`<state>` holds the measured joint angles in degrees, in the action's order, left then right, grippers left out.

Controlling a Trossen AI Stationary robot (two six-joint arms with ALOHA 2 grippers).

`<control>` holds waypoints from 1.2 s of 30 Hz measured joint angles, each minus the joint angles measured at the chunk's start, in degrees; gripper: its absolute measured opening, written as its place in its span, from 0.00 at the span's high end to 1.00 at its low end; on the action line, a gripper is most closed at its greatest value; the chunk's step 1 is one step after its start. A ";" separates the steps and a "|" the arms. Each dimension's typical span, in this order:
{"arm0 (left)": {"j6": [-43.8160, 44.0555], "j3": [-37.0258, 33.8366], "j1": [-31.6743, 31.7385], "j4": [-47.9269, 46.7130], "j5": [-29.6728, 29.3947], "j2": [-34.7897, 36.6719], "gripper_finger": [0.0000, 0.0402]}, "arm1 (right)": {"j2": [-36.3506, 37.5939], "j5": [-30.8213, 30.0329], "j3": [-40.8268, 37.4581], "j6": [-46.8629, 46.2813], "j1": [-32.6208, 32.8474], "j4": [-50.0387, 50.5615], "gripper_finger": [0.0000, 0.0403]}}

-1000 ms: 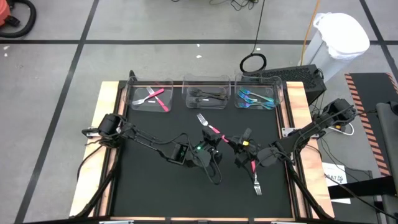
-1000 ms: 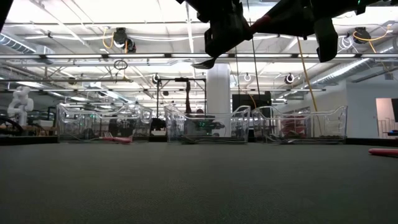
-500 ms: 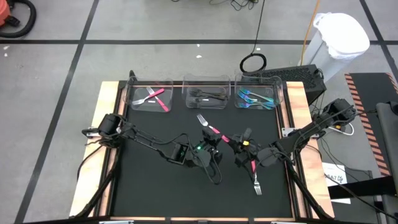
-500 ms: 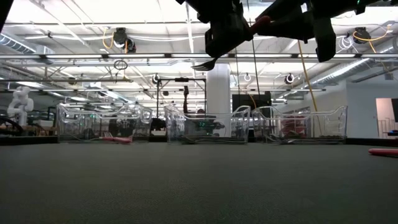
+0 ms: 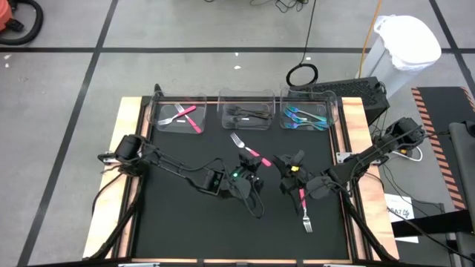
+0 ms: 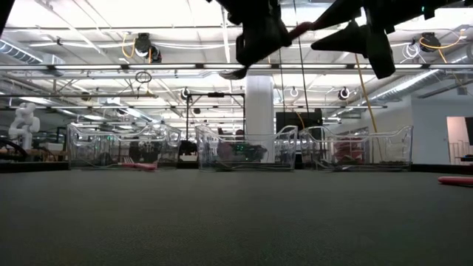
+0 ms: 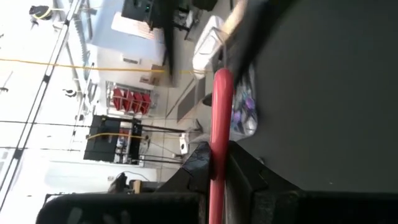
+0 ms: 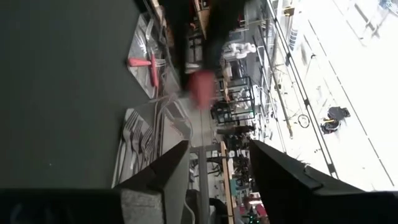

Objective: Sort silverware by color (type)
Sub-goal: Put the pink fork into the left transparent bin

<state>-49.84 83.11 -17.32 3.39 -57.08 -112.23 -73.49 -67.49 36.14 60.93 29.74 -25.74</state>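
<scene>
Nearest the front edge of the table (image 5: 178, 222), to the right of its middle, a pink-handled fork (image 5: 303, 210) lies flat on the black mat, its long axis running front to back with the silver tines toward the front edge. Farther in, above the middle of the table, the left hand (image 5: 252, 167) is closed on a second pink-handled fork (image 5: 249, 149), gripping the pink handle; this fork is held off the mat, its long axis slanting away from the hand, silver tines pointing toward the back-left and the middle bin. In the left wrist view the pink handle (image 7: 219, 134) runs straight out from between the dark fingers (image 7: 245, 177). Just to the right of that fork, the right hand (image 5: 292, 165) hangs with its fingers apart and grips nothing; the right wrist view shows a clear gap between its fingers (image 8: 165, 168). Along the back edge stand three clear bins in a row: the left bin (image 5: 177, 116) holds pink-handled pieces, the middle bin (image 5: 249, 114) holds all-black ones, and the right bin (image 5: 306, 117) holds teal-handled ones. The low view shows the bins (image 6: 244, 148) upright behind both raised hands.
</scene>
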 joint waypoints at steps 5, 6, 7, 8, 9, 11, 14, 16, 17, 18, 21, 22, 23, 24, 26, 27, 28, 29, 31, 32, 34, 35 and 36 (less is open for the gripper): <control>1.02 0.00 -0.32 -0.68 0.06 2.78 0.94 | -0.01 -0.04 0.00 0.22 0.00 1.85 0.59; 1.94 0.00 -0.33 -1.92 0.12 3.60 0.94 | -0.02 -0.04 0.00 0.22 0.00 2.08 0.59; 3.45 0.00 -0.33 -3.69 0.12 4.51 0.94 | -0.02 -0.04 0.00 0.22 0.00 2.17 0.59; 5.39 0.03 -0.33 -5.67 0.12 5.31 0.94 | 0.00 -0.11 0.00 0.22 0.02 2.16 0.59; 7.91 0.07 -0.33 -8.48 0.10 6.07 0.94 | 0.00 -0.26 0.00 0.22 0.15 2.11 0.59; 13.77 0.04 -0.33 -16.08 -0.03 7.63 0.94 | -0.01 -0.46 0.00 0.26 0.47 2.18 0.59; 22.88 -0.29 0.10 -25.95 -0.16 9.34 0.94 | -0.01 -1.13 0.00 1.17 1.06 2.00 0.59; 26.47 -2.03 0.56 -28.51 -0.94 10.57 0.94 | 0.00 -1.66 0.00 1.62 1.22 1.98 0.59; 27.05 -3.59 0.76 -28.43 -1.25 11.35 0.94 | -0.01 -1.70 0.00 1.68 1.22 2.02 0.59; 27.26 -5.30 1.01 -28.06 -1.36 12.09 0.94 | -0.02 -1.68 0.00 1.68 1.22 2.02 0.59; 27.98 -10.62 2.18 -24.94 -1.46 14.43 0.94 | 0.00 -1.63 0.00 1.70 1.22 1.99 0.59; 28.12 -12.54 2.64 -24.09 -1.44 15.43 0.94 | 0.00 -1.61 0.00 1.70 1.22 1.97 0.59; 28.26 -14.33 3.22 -23.29 -1.43 16.38 0.94 | 0.00 -1.59 0.01 1.70 1.22 1.97 0.59; 28.43 -16.13 3.84 -22.17 -1.45 17.41 0.94 | 0.00 -1.53 0.02 1.70 1.22 2.01 0.59; 28.56 -19.24 5.06 -20.18 -1.47 19.20 0.94 | -0.01 -1.52 0.01 1.91 1.22 1.98 0.59; 28.56 -20.70 5.59 -19.17 -1.48 20.10 0.94 | -0.01 -1.52 0.01 2.15 1.22 1.99 0.59; 28.57 -22.03 6.04 -18.20 -1.44 20.96 0.94 | -0.01 -1.51 0.00 2.31 1.22 1.99 0.59; 28.56 -23.14 6.47 -17.67 -1.27 21.74 0.94 | -0.01 -1.49 0.02 2.34 1.22 1.98 0.59; 28.42 -25.00 7.47 -15.46 -0.37 22.88 0.94 | -0.02 -1.46 0.00 2.34 1.22 1.98 0.59; 28.39 -25.72 7.94 -15.51 -0.09 23.44 0.94 | -0.01 -1.45 0.01 2.34 1.22 1.99 0.59; 28.08 -26.85 9.09 -16.13 -0.07 24.14 0.94 | 0.00 -1.44 0.00 2.34 1.22 1.95 0.59; 28.03 -27.14 9.71 -15.84 -0.07 24.25 0.94 | -0.01 -1.41 0.00 2.34 1.22 1.98 0.59; 28.04 -27.49 10.36 -15.67 -0.08 24.39 0.94 | -0.01 -1.38 0.02 2.34 1.22 1.99 0.59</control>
<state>-21.80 55.62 -6.96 -12.28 -57.16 -87.84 -73.50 -68.88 36.16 63.26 30.96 -23.75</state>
